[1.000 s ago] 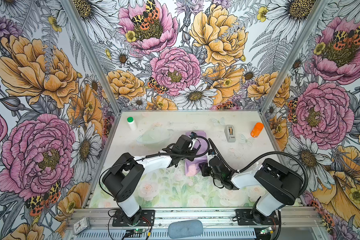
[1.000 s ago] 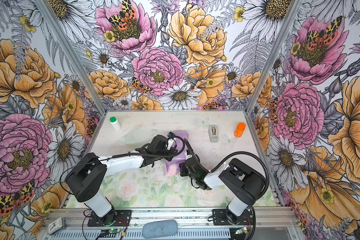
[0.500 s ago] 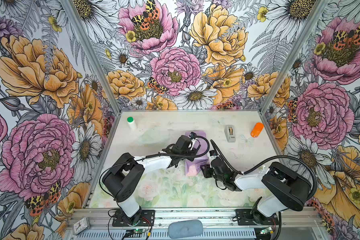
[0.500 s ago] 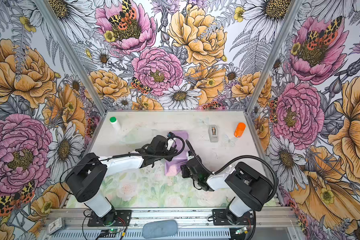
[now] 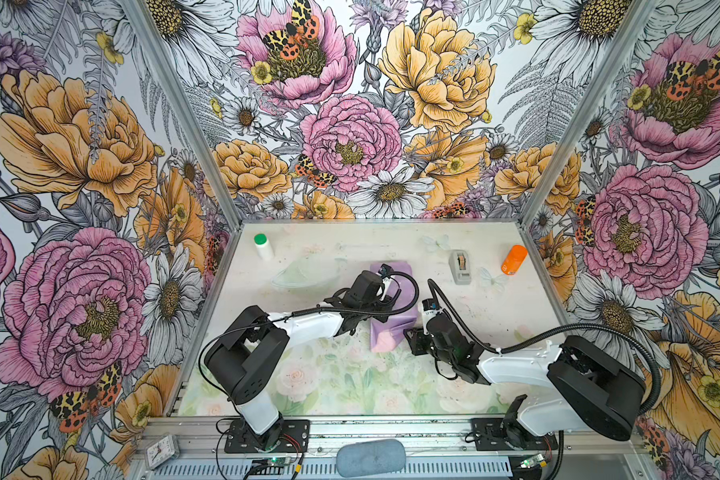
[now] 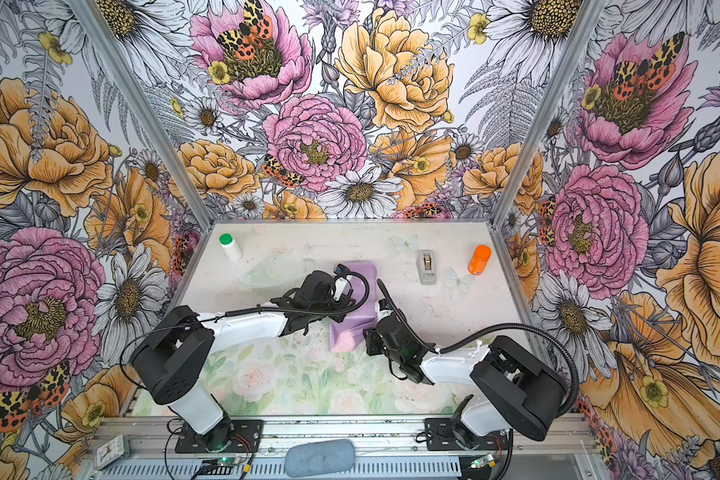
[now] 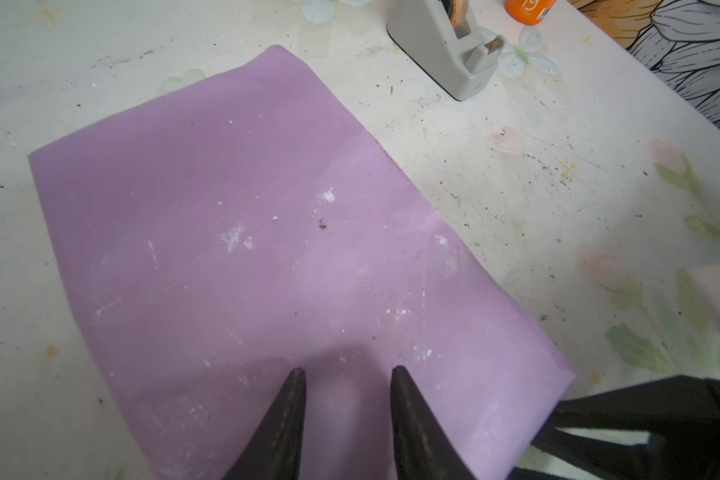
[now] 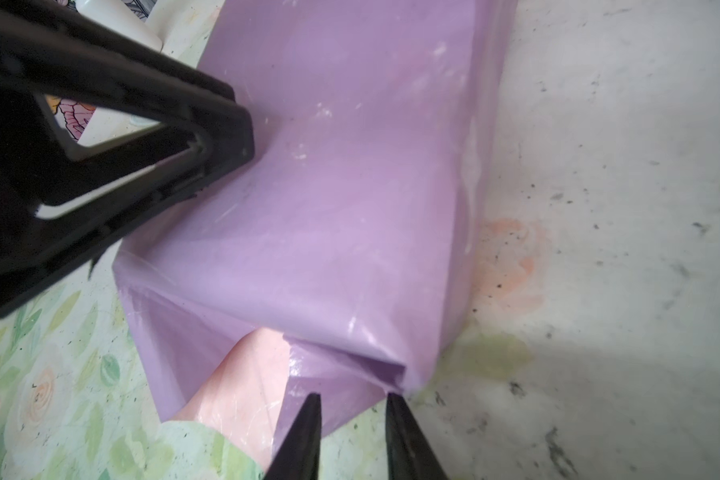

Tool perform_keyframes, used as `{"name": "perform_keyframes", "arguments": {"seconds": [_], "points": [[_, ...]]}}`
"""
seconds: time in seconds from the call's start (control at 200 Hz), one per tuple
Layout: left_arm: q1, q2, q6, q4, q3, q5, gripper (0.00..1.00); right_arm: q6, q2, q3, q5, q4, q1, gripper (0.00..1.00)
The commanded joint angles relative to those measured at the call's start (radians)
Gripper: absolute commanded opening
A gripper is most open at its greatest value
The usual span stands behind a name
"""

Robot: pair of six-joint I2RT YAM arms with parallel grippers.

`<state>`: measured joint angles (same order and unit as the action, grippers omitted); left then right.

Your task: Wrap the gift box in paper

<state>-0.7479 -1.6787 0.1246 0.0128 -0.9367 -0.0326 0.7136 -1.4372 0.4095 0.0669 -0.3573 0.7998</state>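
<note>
Since a second ago: right arm (image 5: 516, 365) has swung its elbow out toward the right wall. Its gripper has kept its place by the parcel's near end. Left arm (image 5: 308, 326) unchanged.

Paper (image 5: 391, 332) mid-table, folded over into a long parcel running far to near. Lilac on top, pale pink at the near end, where a loose flap shows its inner side (image 8: 242, 386). Gift box not visible; the paper covers it.

Left gripper (image 7: 347, 372): fingers part-way apart, nothing between them, tips down on the parcel's top face near its near end. The right wrist view shows one finger (image 8: 225, 145) denting the paper.

Right gripper (image 8: 353, 397): fingers a narrow gap apart and holding nothing, tips right at the folded corner of the near end. Cannot tell whether they touch the paper.

Table (image 5: 495, 311) scuffed and speckled. Grey tape dispenser (image 5: 460, 266) stands apart from the parcel, far-right of it. Orange bottle (image 5: 514, 259) just beyond that, by the right wall. White bottle (image 5: 262, 245), green cap, in the far-left corner.
</note>
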Motion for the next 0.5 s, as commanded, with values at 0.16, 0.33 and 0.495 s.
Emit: {"name": "perform_keyframes", "arguments": {"seconds": [0.16,0.33,0.495], "points": [[-0.007,-0.003,0.013,-0.025,0.027,-0.038,0.36,-0.011,-0.116,0.060,-0.054,-0.072,0.027,0.27],[-0.007,-0.006,0.014,-0.023,0.027,-0.037,0.36,-0.011,-0.164,0.051,-0.103,-0.048,0.034,0.25],[-0.007,-0.005,0.016,-0.024,0.029,-0.035,0.36,-0.003,-0.129,0.008,-0.116,0.020,0.054,0.25]]}}
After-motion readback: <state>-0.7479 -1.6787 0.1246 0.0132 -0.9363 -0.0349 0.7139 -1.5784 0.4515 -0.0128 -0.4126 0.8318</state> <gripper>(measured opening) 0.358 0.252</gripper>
